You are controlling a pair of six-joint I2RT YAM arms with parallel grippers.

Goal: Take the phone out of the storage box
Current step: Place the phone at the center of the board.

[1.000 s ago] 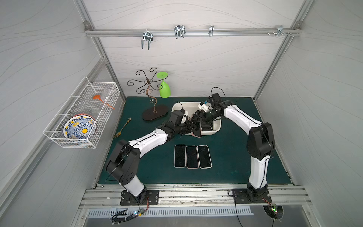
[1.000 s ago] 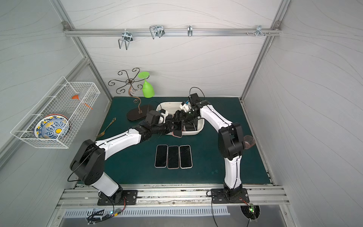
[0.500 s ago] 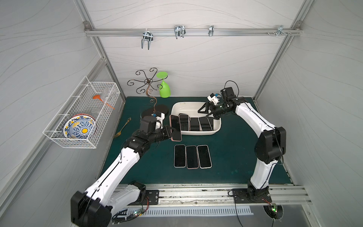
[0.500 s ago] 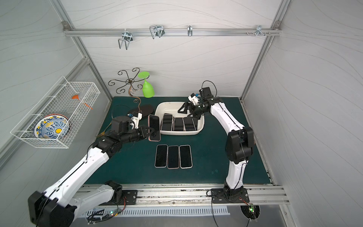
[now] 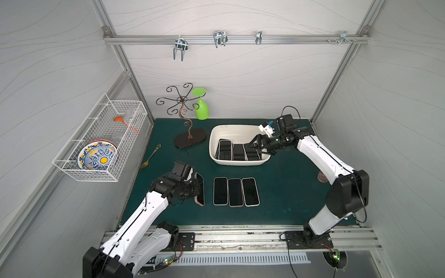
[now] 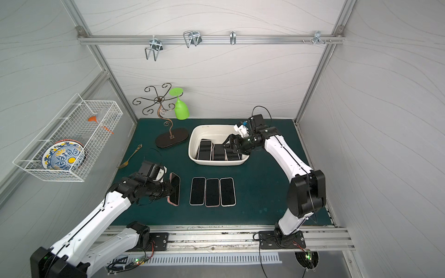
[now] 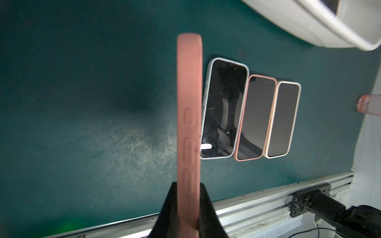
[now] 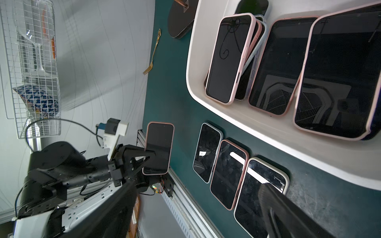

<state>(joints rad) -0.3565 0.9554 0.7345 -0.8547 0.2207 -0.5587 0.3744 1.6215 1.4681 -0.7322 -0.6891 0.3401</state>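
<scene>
The left gripper [image 5: 195, 190] is clamped narrow on a pink-cased phone [image 5: 200, 179], gripping it across its faces around the middle of its long edge. The phone is already out of the storage box [image 5: 231, 130] and hangs over the green mat [image 5: 289, 187], just left of the row of three phones [image 5: 235, 191] lying flat. It stands on its long edge with its screen turned right, and its long axis runs near to far – parallel with the row. A strip of bare mat lies between it and the row, so laying it down probably needs a roll flat more than any travel. The right gripper [image 5: 255, 149] – jaws wide, holding nothing – hovers over the right end of the box, the nearer arm to the phones left inside.
</scene>
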